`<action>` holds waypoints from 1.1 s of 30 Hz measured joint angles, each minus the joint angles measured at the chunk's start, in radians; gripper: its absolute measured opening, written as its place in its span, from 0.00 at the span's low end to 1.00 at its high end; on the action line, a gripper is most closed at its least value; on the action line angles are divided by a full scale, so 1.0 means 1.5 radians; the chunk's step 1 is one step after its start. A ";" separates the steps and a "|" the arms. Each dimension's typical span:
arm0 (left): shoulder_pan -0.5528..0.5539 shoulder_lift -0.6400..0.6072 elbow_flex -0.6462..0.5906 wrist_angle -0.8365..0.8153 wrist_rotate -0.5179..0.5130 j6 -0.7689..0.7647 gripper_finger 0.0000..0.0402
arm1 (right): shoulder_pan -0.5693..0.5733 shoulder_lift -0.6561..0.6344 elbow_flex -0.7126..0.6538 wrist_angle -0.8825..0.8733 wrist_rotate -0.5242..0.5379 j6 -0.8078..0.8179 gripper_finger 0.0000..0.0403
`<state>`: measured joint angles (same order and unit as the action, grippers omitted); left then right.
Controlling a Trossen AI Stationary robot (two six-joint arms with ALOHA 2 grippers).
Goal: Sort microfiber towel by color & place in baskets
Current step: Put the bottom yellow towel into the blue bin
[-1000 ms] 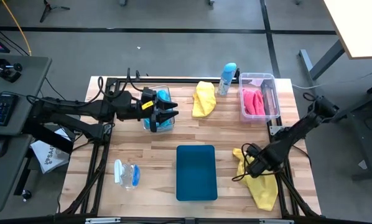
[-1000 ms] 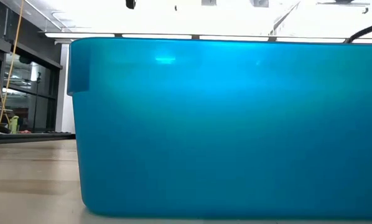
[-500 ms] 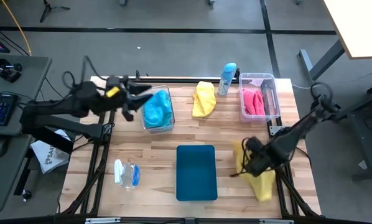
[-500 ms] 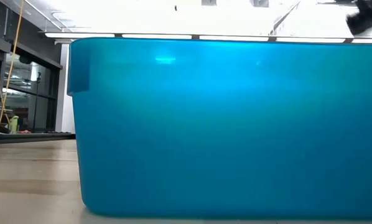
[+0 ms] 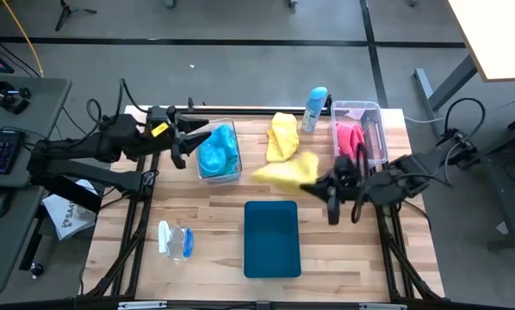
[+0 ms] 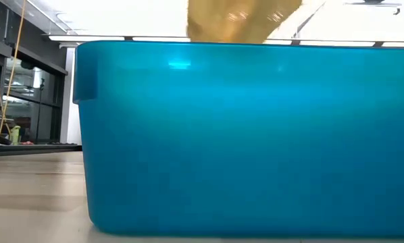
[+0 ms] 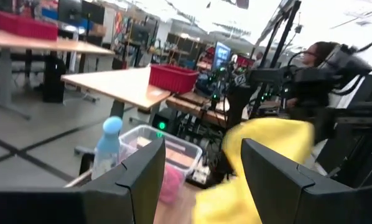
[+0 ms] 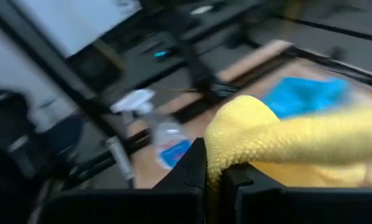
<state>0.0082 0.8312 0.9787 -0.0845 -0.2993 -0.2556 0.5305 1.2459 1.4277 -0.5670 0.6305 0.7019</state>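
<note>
right jaws pinched on yellow towel (image 5: 285,170) above table

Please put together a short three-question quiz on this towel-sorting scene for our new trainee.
1. True or false: the right claw is shut on a soft yellow microfiber towel.
2. Which towel colour fills the clear rectangular plastic bin at the table's far right? A pink, B blue, C yellow.
3. Fill in: the flat dark-teal rectangular tray holds ___ towels.

Key: 1 true. 2 A; the pink towels lie there. 3 no. The left claw is open beside the bin of blue towels.
</note>
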 joint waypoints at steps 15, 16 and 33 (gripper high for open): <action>-0.003 0.005 0.000 -0.035 0.018 -0.073 0.50 | -0.040 0.187 -0.002 -0.079 -0.218 -0.018 0.00; -0.003 0.005 0.000 -0.035 0.018 -0.073 0.50 | -0.042 0.189 -0.002 -0.097 -0.226 -0.013 0.00; -0.003 0.002 0.000 -0.036 0.018 -0.056 0.50 | -0.112 0.242 -0.002 0.074 -0.341 -0.160 0.00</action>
<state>0.0036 0.8339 0.9781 -0.1379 -0.2722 -0.3392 0.3625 1.6081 1.4254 -0.4556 0.1196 0.4616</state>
